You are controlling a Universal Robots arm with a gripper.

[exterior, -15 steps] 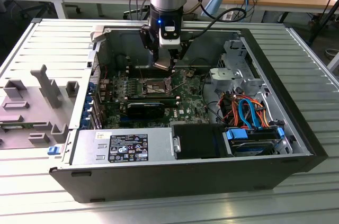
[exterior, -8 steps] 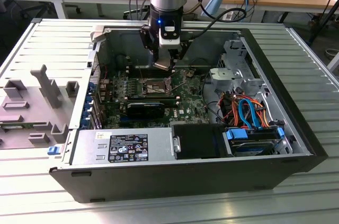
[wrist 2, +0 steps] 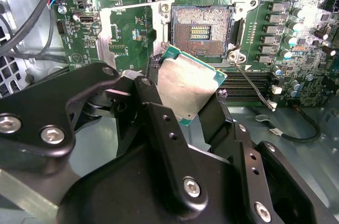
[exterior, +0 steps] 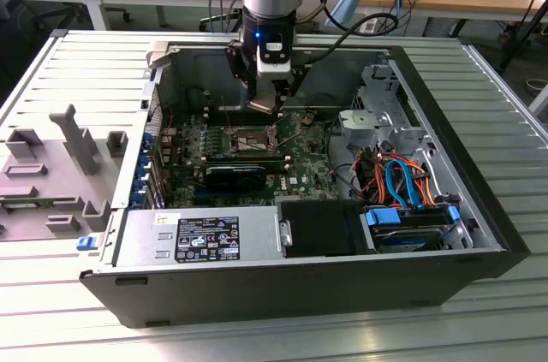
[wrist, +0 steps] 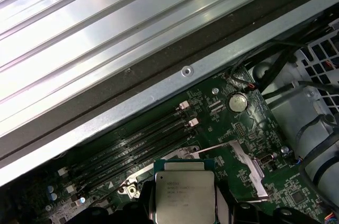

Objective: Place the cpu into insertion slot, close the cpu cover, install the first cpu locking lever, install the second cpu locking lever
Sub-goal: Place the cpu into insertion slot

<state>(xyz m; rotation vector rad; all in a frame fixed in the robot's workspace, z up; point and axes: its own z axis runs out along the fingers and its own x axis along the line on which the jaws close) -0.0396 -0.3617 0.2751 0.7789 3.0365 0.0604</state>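
Inside the open computer case (exterior: 301, 287) on the ribbed metal worktop (exterior: 51, 315), my tool (exterior: 267, 105) pinches the cpu (wrist 2: 188, 83) by two opposite edges, its fingers (wrist 2: 153, 89) pressed against the chip's sides. The cpu is held in the air just short of the insertion slot (wrist 2: 202, 28), not seated in it. Its silvery metal top is turned up toward my wrist and shows in both wrist views. The chip is nearly square, with one side slightly longer, and in the second wrist view one corner points toward the slot. The slot's contacts lie bare. The cpu cover (wrist: 249, 161) is swung open beside it on the green motherboard (wrist 2: 132, 49), near the long black memory slots (wrist: 132, 144).
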